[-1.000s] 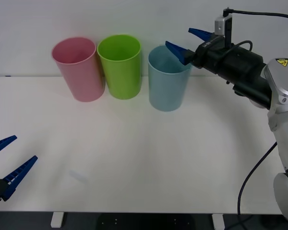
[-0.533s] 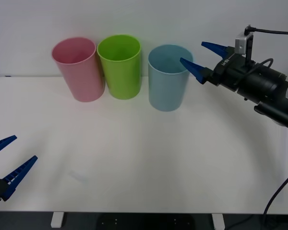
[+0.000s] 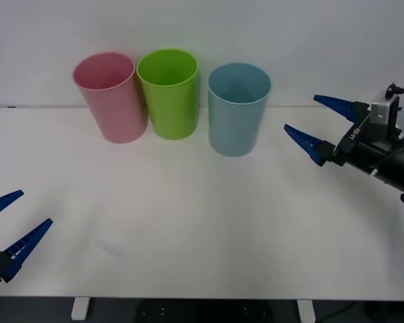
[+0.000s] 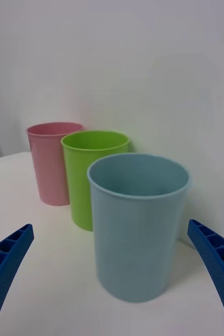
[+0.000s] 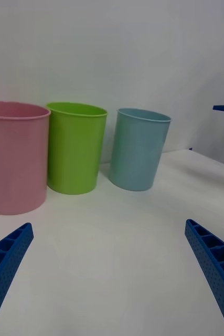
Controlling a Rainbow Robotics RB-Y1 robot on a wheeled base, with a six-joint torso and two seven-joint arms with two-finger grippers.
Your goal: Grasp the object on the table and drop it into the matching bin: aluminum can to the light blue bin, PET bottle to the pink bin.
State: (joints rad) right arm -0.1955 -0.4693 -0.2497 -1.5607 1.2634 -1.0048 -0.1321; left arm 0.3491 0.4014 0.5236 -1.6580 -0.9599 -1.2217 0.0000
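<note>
We see the wide white rectangular surface with three tall plastic cup-shaped bins standing upright in a row along its far edge: the pink bin on the robot's left, the lime green bin just beside it in the middle, and the light blue bin on the right, set slightly apart from the green one and a little nearer the robot.

We note the right gripper held above the surface to the right of the light blue bin, apart from it, its blue ribbed fingers spread wide and holding nothing. In the right wrist view the light blue bin stands nearest between the two spread fingers, with the green bin and the pink bin behind it.

The left gripper sits at the near left edge of the surface, well apart from the bins, its fingers likewise spread and empty.

We cannot tell where the aluminium can is; what we see of the light blue bin's interior does not reveal it.
</note>
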